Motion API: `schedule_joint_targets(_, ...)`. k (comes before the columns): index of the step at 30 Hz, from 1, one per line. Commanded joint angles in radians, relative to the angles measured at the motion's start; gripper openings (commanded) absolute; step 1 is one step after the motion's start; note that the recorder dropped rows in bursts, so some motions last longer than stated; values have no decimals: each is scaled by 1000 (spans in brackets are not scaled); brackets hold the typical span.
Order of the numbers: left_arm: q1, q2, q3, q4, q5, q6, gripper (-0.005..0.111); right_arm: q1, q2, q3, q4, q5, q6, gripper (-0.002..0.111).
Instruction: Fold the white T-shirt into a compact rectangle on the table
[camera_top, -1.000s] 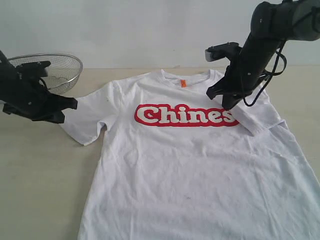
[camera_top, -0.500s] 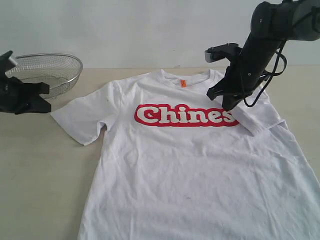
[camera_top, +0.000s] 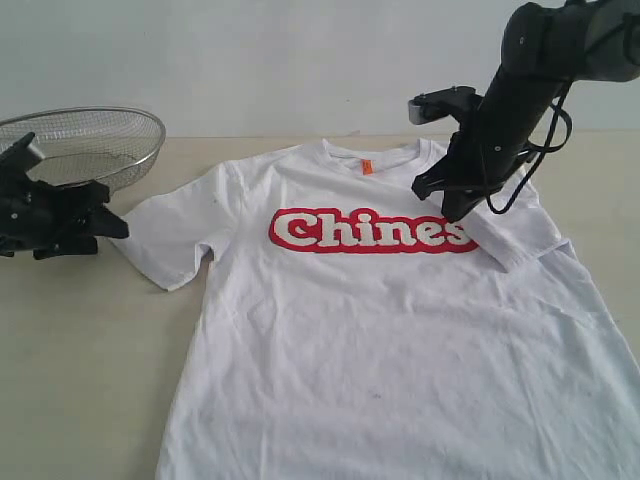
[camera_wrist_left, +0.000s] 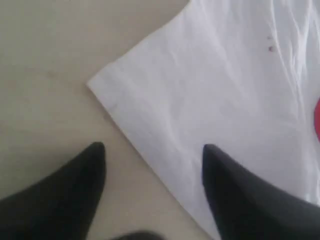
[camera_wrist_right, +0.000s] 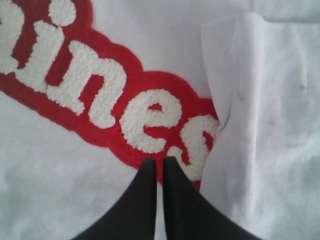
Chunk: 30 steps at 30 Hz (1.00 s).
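The white T-shirt (camera_top: 350, 330) lies spread face up on the beige table (camera_top: 80, 350), red lettering (camera_top: 370, 230) across the chest and an orange tag (camera_top: 366, 167) at the collar. Its right sleeve (camera_top: 515, 235) is folded inward over the end of the lettering. My left gripper (camera_top: 108, 224) stands open at the edge of the left sleeve (camera_top: 165, 235). In the left wrist view the left gripper (camera_wrist_left: 152, 150) straddles the sleeve hem (camera_wrist_left: 215, 90), one finger over cloth, one over table (camera_wrist_left: 50, 60). My right gripper (camera_top: 450, 210) is shut, empty, over the lettering (camera_wrist_right: 100, 95) beside the folded sleeve (camera_wrist_right: 265, 125); its tips (camera_wrist_right: 160, 161) nearly touch.
A round wire-mesh basket (camera_top: 100, 140) stands at the back left, just behind the left arm. The shirt's lower part runs off the front and right edges of the exterior view. Bare tabletop shows to the left of the shirt.
The left gripper pulled back left away from the sleeve, then came back toward its edge, lower. The right arm has hardly moved.
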Motion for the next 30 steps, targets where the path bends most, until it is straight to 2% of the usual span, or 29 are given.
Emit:
schedule_joint_targets(1, -1, 7, 5, -66, -16, 9, 69, -3, -13, 0, 5, 5, -15, 0)
schedule_joint_targets(10, -8, 47, -19, -82, -57, 9, 68, -3, -13, 0, 31, -21, -28, 0)
schedule_joint_targets(18, -83, 114, -79, -80, -44, 9, 64, -3, -13, 0, 31, -17, -28, 0)
schedule_joint_targets(21, -93, 113, -81, -78, -49, 9, 52, -3, -13, 0, 31, -11, -28, 0)
schedule_joint_targets(24, -93, 113, -83, -76, -49, 9, 30, -3, -13, 0, 31, -11, -28, 0)
schedule_joint_targets(26, -93, 113, -85, -76, -45, 9, 9, -3, -13, 0, 31, -11, -28, 0)
schedule_joint_targets(27, -93, 113, -85, -76, -45, 14, 5, -3, -13, 0, 31, -11, -28, 0)
schedule_joint_targets(30, -93, 107, -85, -79, -5, 22, 5, -3, -13, 0, 31, -11, -28, 0)
